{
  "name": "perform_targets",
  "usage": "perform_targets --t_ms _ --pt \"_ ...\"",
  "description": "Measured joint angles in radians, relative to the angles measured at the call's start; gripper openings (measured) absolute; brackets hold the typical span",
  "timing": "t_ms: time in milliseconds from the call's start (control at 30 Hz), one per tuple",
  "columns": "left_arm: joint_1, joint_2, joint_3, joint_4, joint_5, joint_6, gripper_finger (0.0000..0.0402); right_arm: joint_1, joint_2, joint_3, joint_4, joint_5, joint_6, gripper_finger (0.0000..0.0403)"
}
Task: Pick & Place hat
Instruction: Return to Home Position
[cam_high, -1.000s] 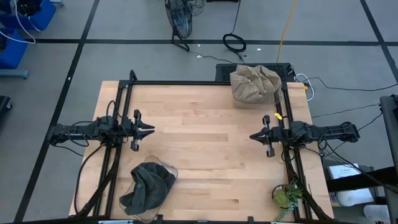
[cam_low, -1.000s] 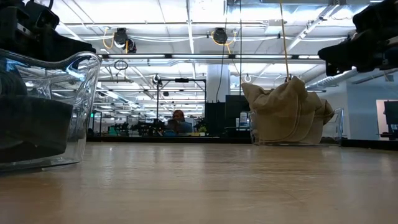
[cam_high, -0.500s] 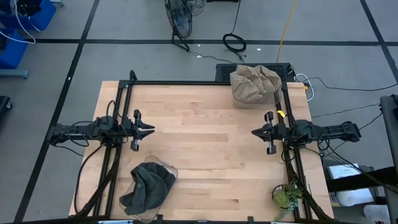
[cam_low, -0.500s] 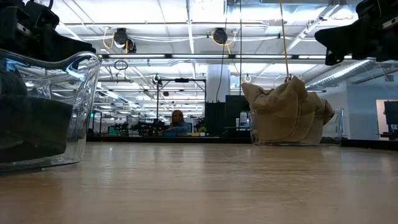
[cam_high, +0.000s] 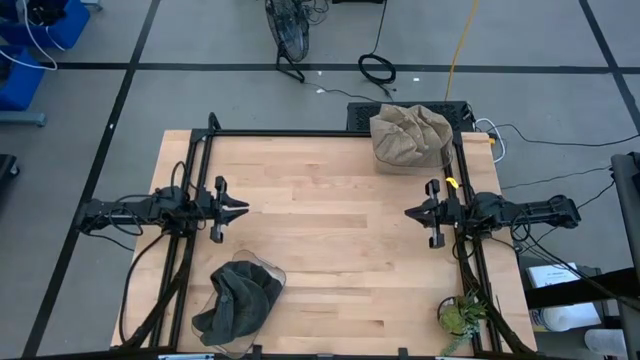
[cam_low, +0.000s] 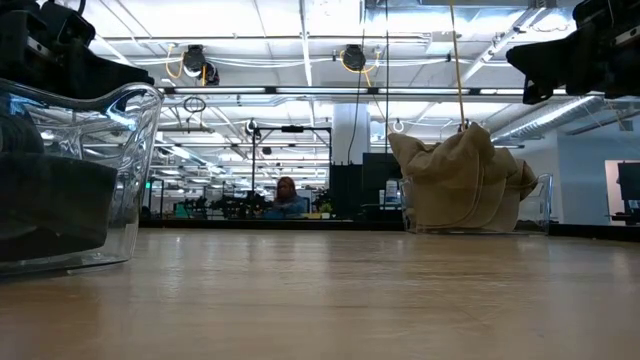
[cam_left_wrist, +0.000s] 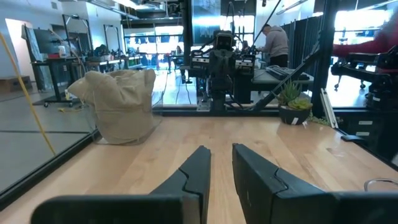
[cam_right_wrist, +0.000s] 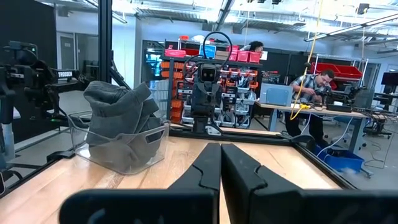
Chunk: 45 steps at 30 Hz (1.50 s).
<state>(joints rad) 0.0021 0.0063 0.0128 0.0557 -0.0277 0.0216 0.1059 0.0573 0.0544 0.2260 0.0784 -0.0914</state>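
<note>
The crumpled tan fabric cap (cam_high: 408, 138) is heaped in the back clear plastic bin (cam_low: 543, 205), at the back corner of the wooden tabletop (cam_high: 330, 250) on the right arm's side. The dark grey fabric cap (cam_high: 240, 300) is slumped in the front clear plastic bin (cam_high: 264, 264), at the front edge on the left arm's side. Neither heap has a long axis to speak of; both are just bundles resting inside their bins. The right hand (cam_high: 408, 214) hovers near its own edge of the tabletop, with the tan cap close by and off toward the back, so it is much the nearer arm to that bin. Its fingers (cam_right_wrist: 208, 167) are pressed together on nothing. The left hand (cam_high: 243, 209) hovers opposite, pointing straight across at the right one, with the dark cap near it toward the front. Its fingers (cam_left_wrist: 198, 169) stand a narrow gap apart, and that hand is empty too. Bare wood lies between the two hands. As I read it, both caps are already placed, and each arm need only draw back along its own line, which leads away from either bin.
</note>
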Motion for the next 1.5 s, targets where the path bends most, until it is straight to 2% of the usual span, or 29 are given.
perform_targets --t_ms 833,1233,1500 --pt "0.000 0.000 0.000 0.000 0.000 0.000 0.0074 0.000 0.000 0.000 -0.003 0.000 0.000 0.0000" --pt "0.000 0.000 0.000 0.000 0.000 0.000 0.0074 0.000 0.000 0.000 -0.170 -0.001 0.000 0.0000" --pt "0.000 0.000 0.000 0.000 0.000 0.000 0.0074 0.000 0.000 -0.043 -0.177 -0.002 0.000 0.0000"
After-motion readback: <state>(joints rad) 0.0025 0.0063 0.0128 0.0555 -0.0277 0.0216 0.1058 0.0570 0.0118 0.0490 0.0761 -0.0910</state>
